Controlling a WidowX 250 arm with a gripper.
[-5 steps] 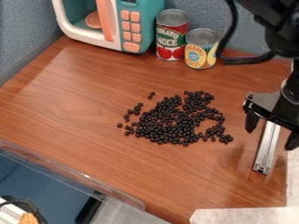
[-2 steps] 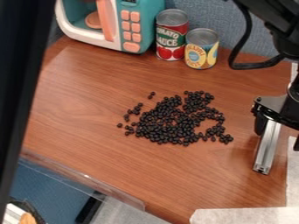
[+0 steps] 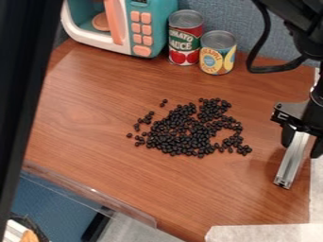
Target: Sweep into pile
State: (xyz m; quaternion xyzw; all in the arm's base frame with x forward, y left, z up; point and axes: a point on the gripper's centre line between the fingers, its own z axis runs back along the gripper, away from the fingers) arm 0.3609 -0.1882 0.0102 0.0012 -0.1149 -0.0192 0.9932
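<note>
dark upright shape (image 3: 19,94): tall and out of focus, running down the left border of the view, in front of the left part of the surface (image 3: 82,99)
clear strip (image 3: 95,194): along the surface's near left edge
toy microwave (image 3: 148,30): teal and white with peach buttons, at the far edge, left of the cans
black beans (image 3: 183,137): the thing to be swept, loosely spread over the middle of the surface, with thin patches inside the spread and a few stragglers on its left and far sides
red-labelled can (image 3: 185,38): upright by the far edge, beside the microwave
yellow-labelled can (image 3: 217,53): upright, just right of the red one and slightly nearer
metal bar (image 3: 291,163): near the right edge, well apart from the beans, its upper end at the gripper
gripper (image 3: 301,149): by the right edge, at the bar's upper end; whether it is clamped on the bar or released, I cannot tell
sweep: likely at the tool-taking step, gathering not begun
next move: secure the bar, then bring its long side to the outer beans and push them inward, low and level, stragglers included
</note>
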